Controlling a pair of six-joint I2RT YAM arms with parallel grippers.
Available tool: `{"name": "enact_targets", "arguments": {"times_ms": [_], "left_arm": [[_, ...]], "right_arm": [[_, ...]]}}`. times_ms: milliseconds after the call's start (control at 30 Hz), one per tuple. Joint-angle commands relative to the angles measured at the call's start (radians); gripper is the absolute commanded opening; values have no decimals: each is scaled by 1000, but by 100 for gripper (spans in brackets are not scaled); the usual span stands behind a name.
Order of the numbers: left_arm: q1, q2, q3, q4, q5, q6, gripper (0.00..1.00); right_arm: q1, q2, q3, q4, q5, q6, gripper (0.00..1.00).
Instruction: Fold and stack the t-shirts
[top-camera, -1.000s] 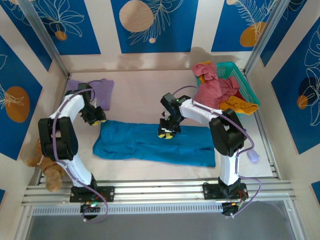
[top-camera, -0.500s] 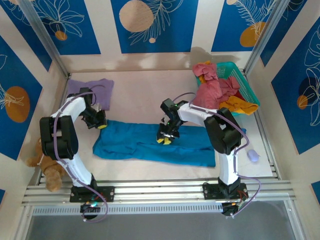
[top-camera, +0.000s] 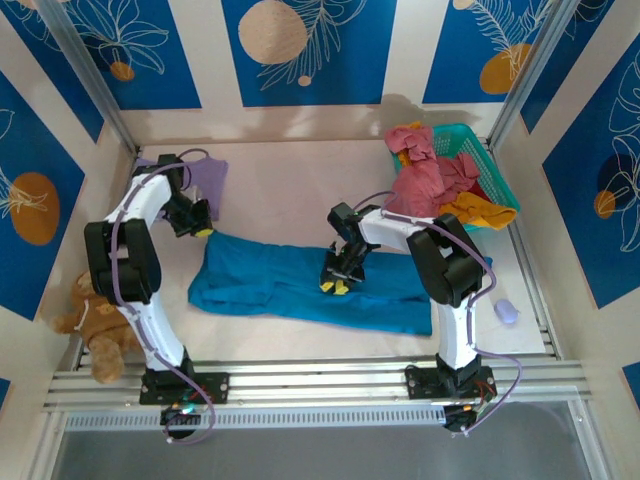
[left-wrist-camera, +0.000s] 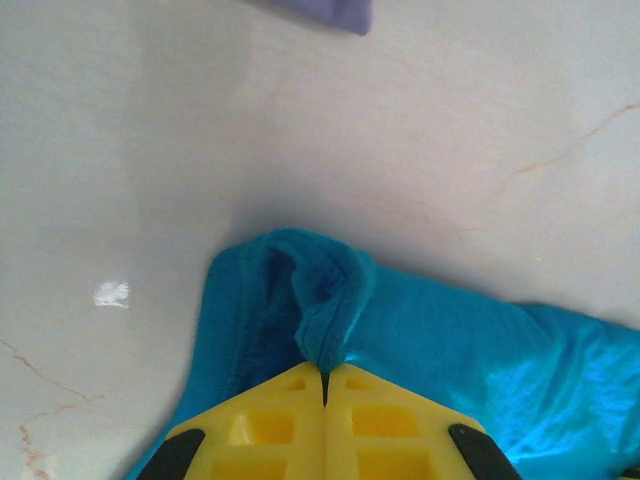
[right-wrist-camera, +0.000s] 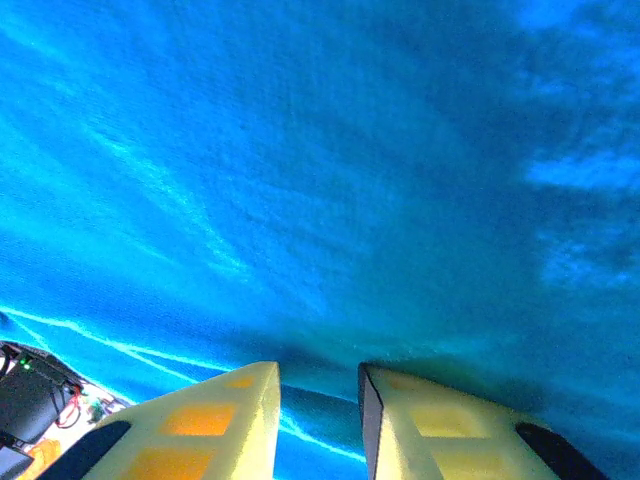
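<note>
The teal shirt (top-camera: 290, 285) lay spread across the middle of the table (top-camera: 290, 180); the left gripper (left-wrist-camera: 324, 385) was pinched tight on a raised fold at its far left corner; the right gripper (right-wrist-camera: 320, 385) stood narrowly parted, tips down at the shirt's middle; a lavender shirt (top-camera: 210, 178) lay far left; pink and orange shirts (top-camera: 430, 175) were heaped in the basket (top-camera: 495, 170) far right.
</note>
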Motion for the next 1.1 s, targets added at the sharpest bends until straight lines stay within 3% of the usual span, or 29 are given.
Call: {"name": "enact_targets", "arguments": {"times_ms": [0, 233, 367, 533, 767, 1067], "left_arm": [[12, 21, 7, -48, -47, 5, 0], [21, 94, 84, -6, -14, 32, 0], [22, 115, 116, -54, -19, 38, 19], [22, -2, 76, -47, -8, 21, 42], [-24, -261, -180, 78, 85, -129, 44], [-154, -349, -527, 409, 142, -391, 50]], "right_arm": [[0, -18, -9, -37, 48, -5, 31], [2, -58, 31, -70, 59, -27, 32], [-8, -114, 61, -82, 52, -34, 33], [-21, -98, 166, -112, 26, -78, 33], [-25, 48, 335, -122, 10, -123, 34], [-85, 120, 291, -53, -29, -100, 33]]}}
